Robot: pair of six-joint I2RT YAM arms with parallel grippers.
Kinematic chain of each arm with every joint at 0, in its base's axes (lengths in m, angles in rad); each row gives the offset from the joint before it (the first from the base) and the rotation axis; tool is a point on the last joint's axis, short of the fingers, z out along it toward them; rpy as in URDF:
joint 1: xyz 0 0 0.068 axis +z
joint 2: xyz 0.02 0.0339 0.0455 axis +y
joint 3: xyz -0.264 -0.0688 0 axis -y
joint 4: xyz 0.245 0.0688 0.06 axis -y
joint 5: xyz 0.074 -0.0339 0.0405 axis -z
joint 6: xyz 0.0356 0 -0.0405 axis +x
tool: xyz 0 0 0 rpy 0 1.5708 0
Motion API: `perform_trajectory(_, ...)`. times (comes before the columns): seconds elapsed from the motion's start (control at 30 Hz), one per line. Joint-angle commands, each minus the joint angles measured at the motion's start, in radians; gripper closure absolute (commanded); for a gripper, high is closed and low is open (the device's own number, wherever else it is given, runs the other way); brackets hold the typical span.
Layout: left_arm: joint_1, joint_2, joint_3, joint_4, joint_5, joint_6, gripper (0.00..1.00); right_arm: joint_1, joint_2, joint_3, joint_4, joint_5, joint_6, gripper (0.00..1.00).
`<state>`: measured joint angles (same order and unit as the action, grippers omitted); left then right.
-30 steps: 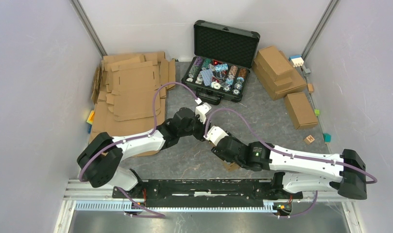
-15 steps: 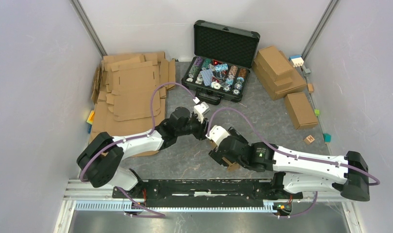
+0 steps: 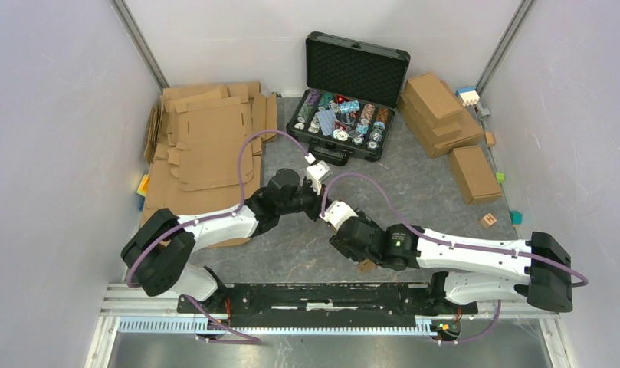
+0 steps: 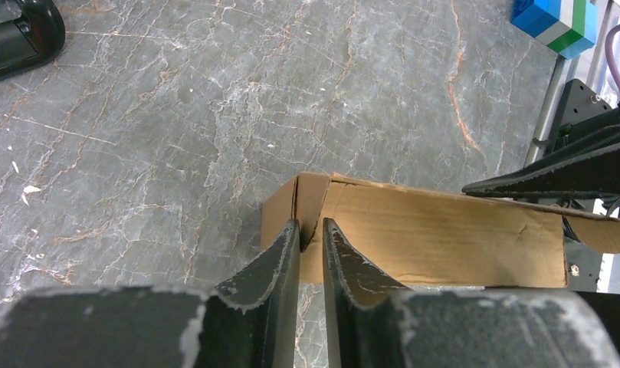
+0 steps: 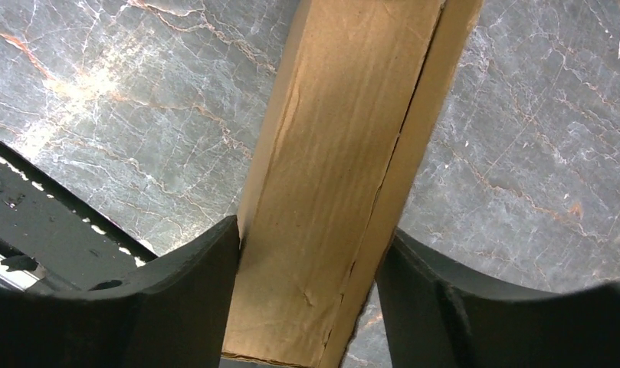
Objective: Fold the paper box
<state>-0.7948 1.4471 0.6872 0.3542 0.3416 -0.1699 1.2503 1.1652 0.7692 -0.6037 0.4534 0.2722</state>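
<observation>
The left pincer, drawn nearly closed over the past second, nips the end wall of the paper box, which is held up off the table between the two arms; the right pincer, having shifted slightly leftward, straddles and grips its long sides, likely steadying it while an end flap is tucked

From here, the plain brown corrugated cardboard paper box is partly folded into a shallow, still open rectangle with one seam slightly gapped and its skin creased. The left gripper pinches a corner flap, and the right gripper clamps across its width.
</observation>
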Motion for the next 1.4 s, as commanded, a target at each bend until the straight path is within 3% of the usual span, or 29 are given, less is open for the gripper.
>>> perform_trajectory(0.0,0.0,-0.009,0.031,0.026,0.002,0.01,0.78,0.006,-0.013,0.004,0.002,0.012,0.029,0.36)
perform_trajectory(0.33,0.0,-0.023,0.025,0.025,-0.002,0.015,0.79,0.006,-0.026,0.001,-0.008,0.024,0.026,0.42)
perform_trajectory(0.77,-0.003,-0.031,0.016,-0.004,-0.013,0.028,0.98,-0.001,-0.033,-0.004,-0.006,0.085,0.02,0.37)
perform_trajectory(1.07,-0.045,-0.056,0.017,-0.076,-0.112,0.088,0.98,-0.026,-0.048,-0.003,0.004,0.068,0.001,0.2)
perform_trajectory(1.23,-0.082,-0.078,0.014,-0.101,-0.183,0.122,0.98,-0.04,-0.096,-0.04,-0.009,0.06,0.013,0.02)
perform_trajectory(1.37,-0.103,-0.077,0.013,-0.108,-0.195,0.133,0.98,-0.08,-0.15,-0.084,0.007,0.017,0.007,0.02)
